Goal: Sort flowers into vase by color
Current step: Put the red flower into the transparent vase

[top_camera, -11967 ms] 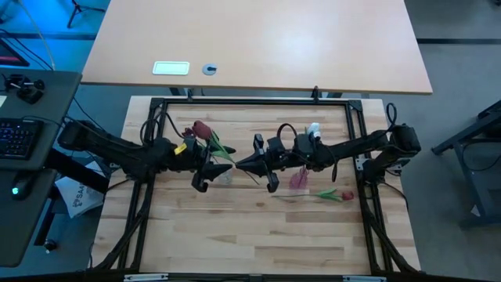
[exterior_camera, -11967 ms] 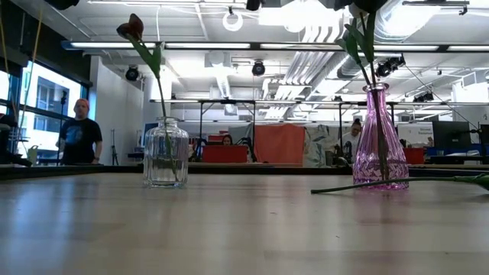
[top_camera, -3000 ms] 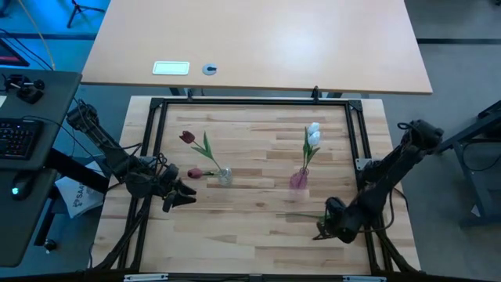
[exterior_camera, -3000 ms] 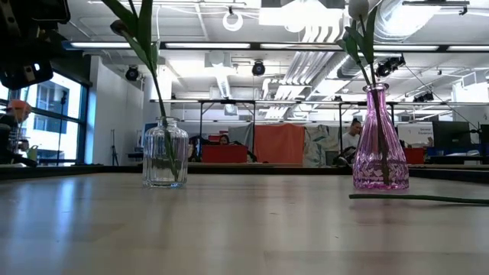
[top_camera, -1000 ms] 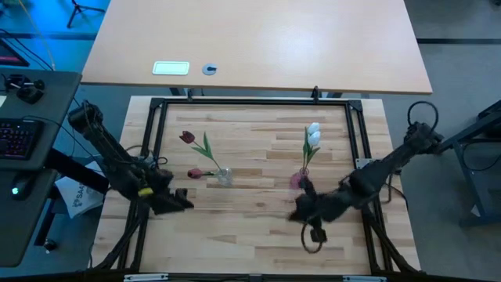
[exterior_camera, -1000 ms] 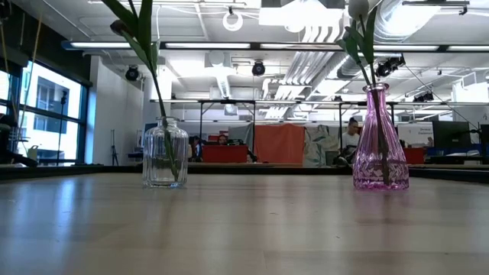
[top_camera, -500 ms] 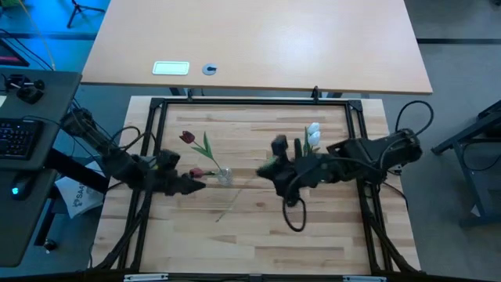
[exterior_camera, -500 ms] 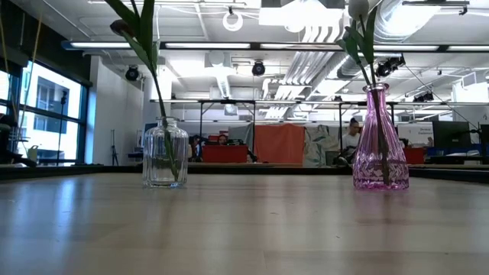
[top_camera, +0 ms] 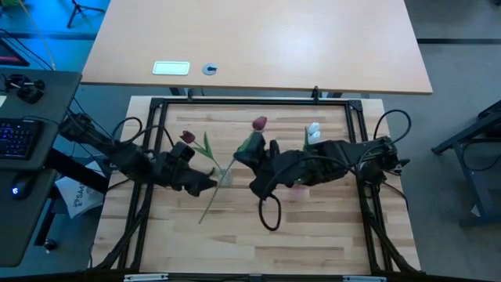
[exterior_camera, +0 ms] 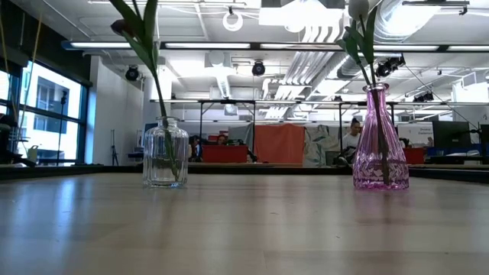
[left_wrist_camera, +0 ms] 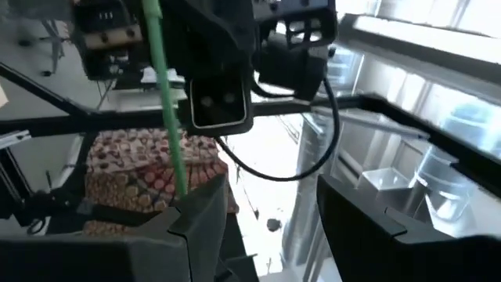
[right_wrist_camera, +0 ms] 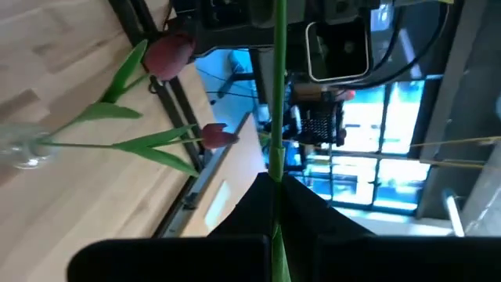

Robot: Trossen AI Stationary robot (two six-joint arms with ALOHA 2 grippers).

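High view — carried flower: a dark red tulip (top_camera: pixel 259 123) sits at upper centre of the frame; its green stem (top_camera: pixel 211 196) runs down-left on a long diagonal to centre-left of the wooden table (top_camera: pixel 329 235).
High view — right gripper (top_camera: pixel 249 155): at frame centre, gripping the stem just below the head.
High view — left gripper (top_camera: pixel 205 182): left of centre, right beside the lower half of the stem and the clear vase (top_camera: pixel 225 177); the nearer arm to the stem's free end.
High view — pink vase (top_camera: pixel 299 182): mostly hidden under the right arm; white heads (top_camera: pixel 313 131) show above it.
Low view — clear vase (exterior_camera: pixel 165 153): stands left of centre, stems upright in it. Pink vase (exterior_camera: pixel 380 139) stands at right with a white head at the top edge. Neither gripper appears — the carried stem is off the table here.
Left wrist view — fingers (left_wrist_camera: pixel 200 215): set well apart, nothing clamped between them; the green stem (left_wrist_camera: pixel 167 102) crosses steeply at upper left, beside one finger, not in the gap.
Right wrist view — fingers (right_wrist_camera: pixel 305 207): closed tight on the stem (right_wrist_camera: pixel 278 94), which runs straight up the middle of the frame. Two red tulips (right_wrist_camera: pixel 168 55) already in the clear vase lie at upper left.
Judgement: the stem end must be steered to the clear vase mouth — its long axis points that way, near the left arm.
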